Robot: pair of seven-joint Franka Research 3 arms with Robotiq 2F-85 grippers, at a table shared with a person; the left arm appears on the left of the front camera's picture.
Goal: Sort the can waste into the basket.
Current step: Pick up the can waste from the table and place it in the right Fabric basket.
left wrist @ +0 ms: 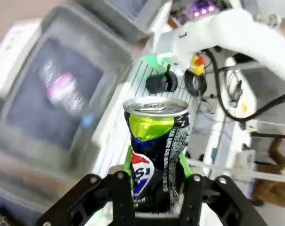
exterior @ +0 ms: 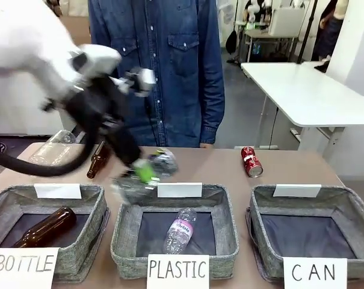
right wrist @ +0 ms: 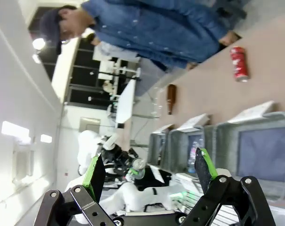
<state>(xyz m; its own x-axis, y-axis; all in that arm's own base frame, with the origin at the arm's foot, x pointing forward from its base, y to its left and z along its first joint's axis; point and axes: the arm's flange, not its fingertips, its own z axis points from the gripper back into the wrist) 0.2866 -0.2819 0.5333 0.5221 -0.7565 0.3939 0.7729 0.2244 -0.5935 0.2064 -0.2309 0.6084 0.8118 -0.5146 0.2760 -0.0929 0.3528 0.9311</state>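
- Fingers [left wrist: 128,162] of my left gripper [left wrist: 156,165] are pressed in on the dark blue can [left wrist: 156,136], one green pad on each side of its lower half.
- The can stands upright between the pads. Its silver top and pull tab face my wrist camera, and there is a dent in the wall just under the rim.
- Front view: my left gripper is blurred and hangs over the far rim of the middle basket [exterior: 124,241], the one fronted by the PLASTIC sign [exterior: 177,269]. The can shows as a grey smear at my fingertips.
- Fingers [right wrist: 204,165] of my right gripper [right wrist: 149,169] are spread wide, with nothing between them. This gripper is raised off the table, and the row of baskets lies sideways in its view.
- The red can [exterior: 251,161] lies on its side on the bare table [exterior: 302,165], just beyond the far rim of the right-hand basket [exterior: 260,241]. It touches nothing else that I can see.
- The right-hand basket is the one fronted by the CAN sign [exterior: 314,272]. Its dark floor is in plain view.
- The middle basket holds one clear plastic bottle [exterior: 180,230], lying on the floor.
- The left-hand basket [exterior: 91,229], fronted by the BOTTLE sign [exterior: 23,265], holds one brown glass bottle [exterior: 46,227], lying slantwise.
- Behind that basket a second brown bottle [exterior: 97,159] and a second clear bottle [exterior: 52,150] lie on the table near each other. I cannot tell whether they touch.
- A person in a denim shirt [exterior: 157,60] stands at the far edge of the table.
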